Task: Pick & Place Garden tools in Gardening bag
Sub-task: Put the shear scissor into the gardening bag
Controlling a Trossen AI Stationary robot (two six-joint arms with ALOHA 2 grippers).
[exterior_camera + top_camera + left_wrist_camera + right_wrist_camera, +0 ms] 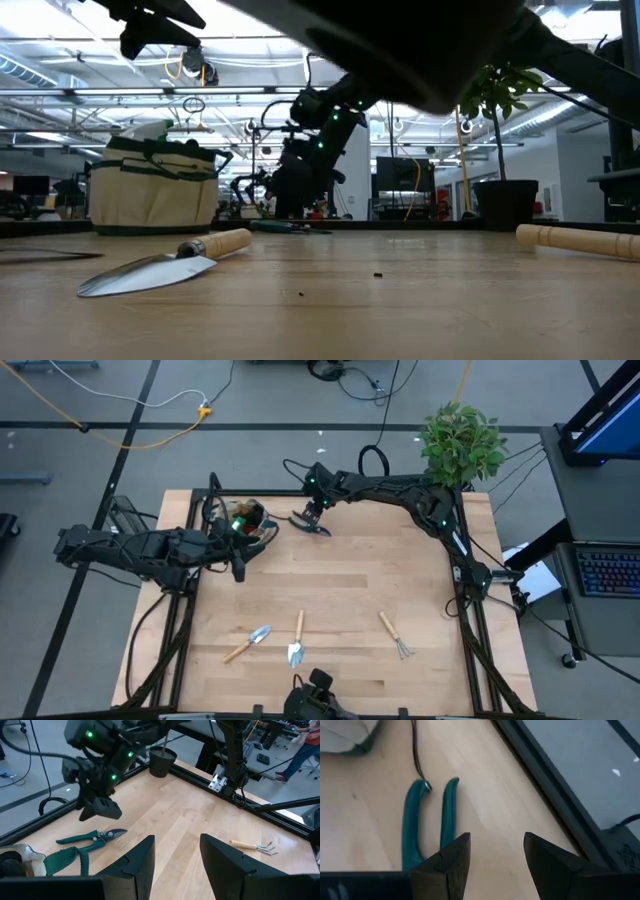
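Observation:
The pruning shears (310, 526) lie flat on the table at the far middle, right of the tan gardening bag (245, 520). Their green handles show in the right wrist view (427, 815) and the left wrist view (92, 839). My right gripper (312, 510) hovers open just above them (492, 860), touching nothing. My left gripper (240, 560) is open and empty (175, 860) beside the bag's near right side. Two silver trowels (250, 642) (297, 642) and a fork rake (395, 635) lie near the front edge.
The potted plant (460, 445) stands at the far right corner, its dark pot in the low view (505, 205). The bag (155, 185) stands upright with items inside. Bare wood lies between the shears and the front tools. A camera mount (315, 695) sits at the front edge.

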